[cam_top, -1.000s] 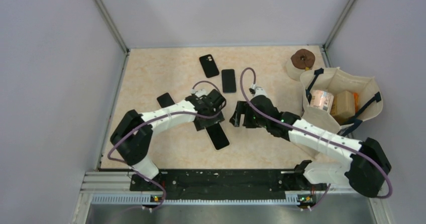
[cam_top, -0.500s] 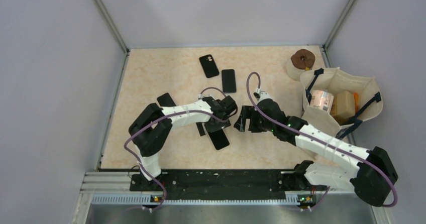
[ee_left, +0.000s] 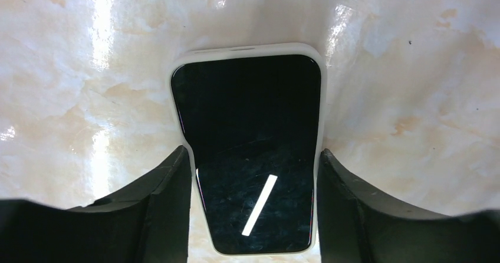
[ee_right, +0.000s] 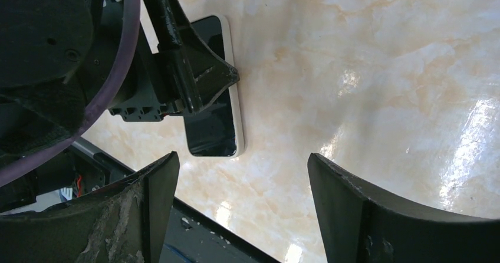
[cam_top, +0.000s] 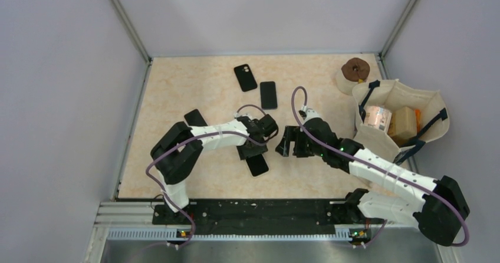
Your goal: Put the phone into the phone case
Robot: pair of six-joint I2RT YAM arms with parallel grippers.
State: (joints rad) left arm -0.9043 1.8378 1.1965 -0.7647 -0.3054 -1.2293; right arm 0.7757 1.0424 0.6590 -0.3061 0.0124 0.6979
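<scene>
Left wrist, glossy black phone (ee_left: 247, 109) in white case (ee_left: 247, 48), left gripper (ee_left: 253, 154) clasping it, right gripper (ee_right: 242, 158) wide, empty

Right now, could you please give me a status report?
Left pincer straddles white-rimmed black phone, grip unclear. Right pincer open, empty, alongside. Nothing blocking.

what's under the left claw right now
A dark-screened phone with a white rim lies flat on the table, its sides between the left claw fingers. From above, the claw covers its far part. Whether the fingers squeeze it isn't visible.
</scene>
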